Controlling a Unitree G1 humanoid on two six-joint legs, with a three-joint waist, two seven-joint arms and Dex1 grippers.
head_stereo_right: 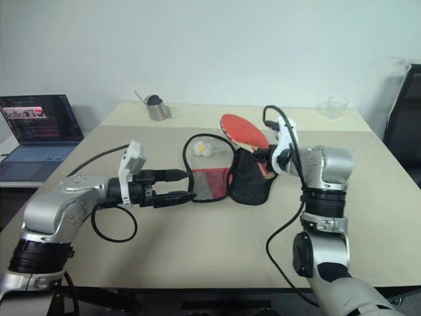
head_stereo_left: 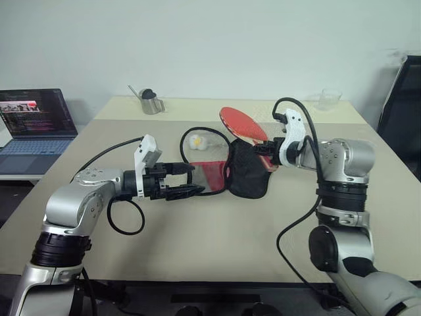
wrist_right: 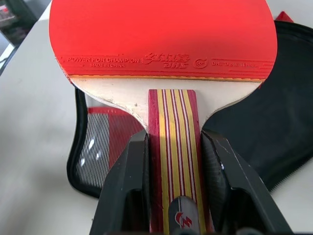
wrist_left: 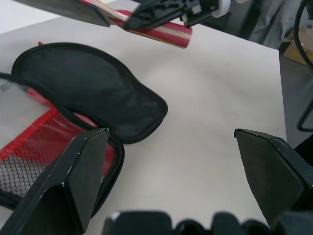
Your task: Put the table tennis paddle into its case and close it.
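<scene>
- Right gripper (wrist_right: 175, 183) clamped on the striped wooden handle of the table tennis paddle (wrist_right: 161, 44); one black finger (wrist_right: 124, 188) presses each side of the handle.
- Paddle held off the table (head_stereo_left: 217, 243), red blade extending ahead of the fingers, above the case (head_stereo_left: 247, 172).
- Case lies unzipped on the table just below and ahead of the right gripper: black flap folded out toward it, red mesh half toward the left gripper (head_stereo_left: 191, 179).
- Left gripper: fingers spread wide apart, nothing between them; tips sit at the edge of the case's red mesh half.
- Inside the case's black rim: small white object. Behind the case: metal cup (head_stereo_left: 151, 102).
</scene>
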